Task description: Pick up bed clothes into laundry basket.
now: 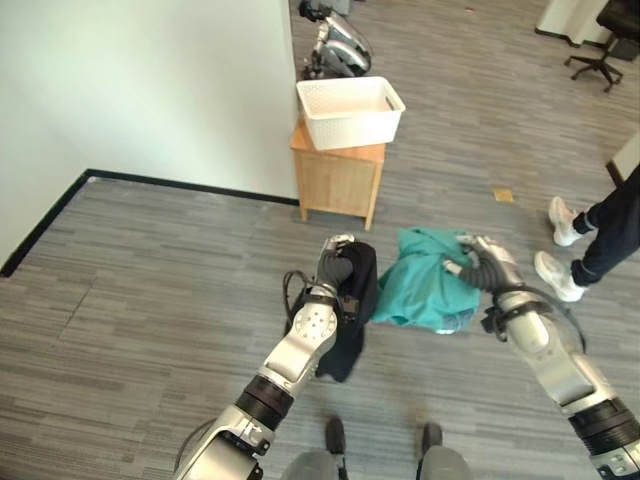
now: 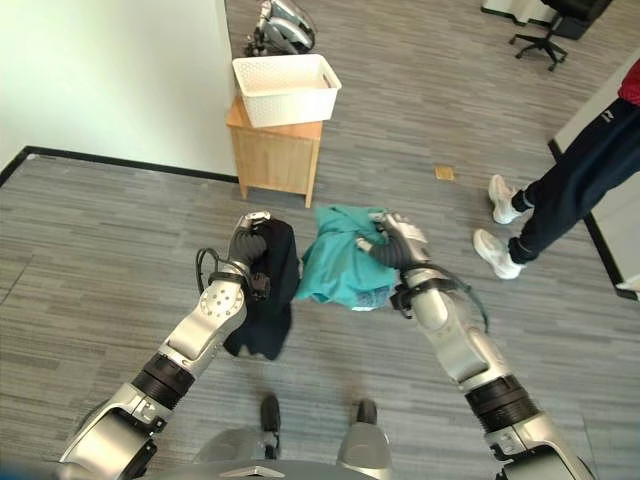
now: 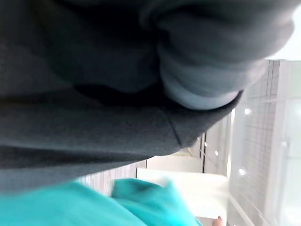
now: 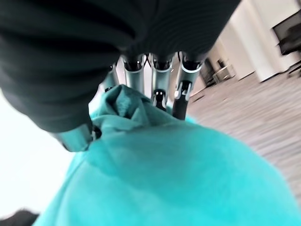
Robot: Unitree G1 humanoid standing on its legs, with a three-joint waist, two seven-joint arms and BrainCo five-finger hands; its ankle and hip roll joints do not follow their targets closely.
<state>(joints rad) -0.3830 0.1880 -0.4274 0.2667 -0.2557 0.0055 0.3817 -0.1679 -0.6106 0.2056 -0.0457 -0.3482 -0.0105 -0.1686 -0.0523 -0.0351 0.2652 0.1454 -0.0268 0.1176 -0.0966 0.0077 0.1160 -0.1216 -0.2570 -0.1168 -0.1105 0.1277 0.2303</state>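
- The right hand [image 2: 392, 238] has its fingers [image 4: 160, 80] curled into a bunch of the teal garment [image 1: 428, 280]; in the right wrist view the silver fingers dig into a fold of the teal cloth, with the thumb on the other side of the fold.
- The teal garment hangs from that hand above the floor [image 1: 150, 280], bunched into a loose bundle with its lower edge drooping.
- The left hand [image 1: 338, 266] holds a black garment [image 1: 352, 320]; its fingers are wrapped in the dark cloth, which drapes over the hand and hangs down past the wrist in a long fold.
- In the left wrist view the dark cloth lies right across the hand, with a strip of teal cloth showing beyond it.
- The two garments hang side by side, the black one on the robot's left and the teal one on its right, their edges just beside each other; whether they touch cannot be told.
- Ahead of both hands stands a small wooden bench [image 1: 338, 180] against the corner of a white wall [image 1: 150, 90].
- On top of the bench sits a white laundry basket [image 1: 350, 112], slightly overhanging its edges; no clothes show inside it.
- A person [image 2: 560, 190] in dark trousers and white shoes stands on the grey plank floor to the robot's right, well apart from the basket.
- A black office chair [image 1: 600, 50] stands far off on the right.
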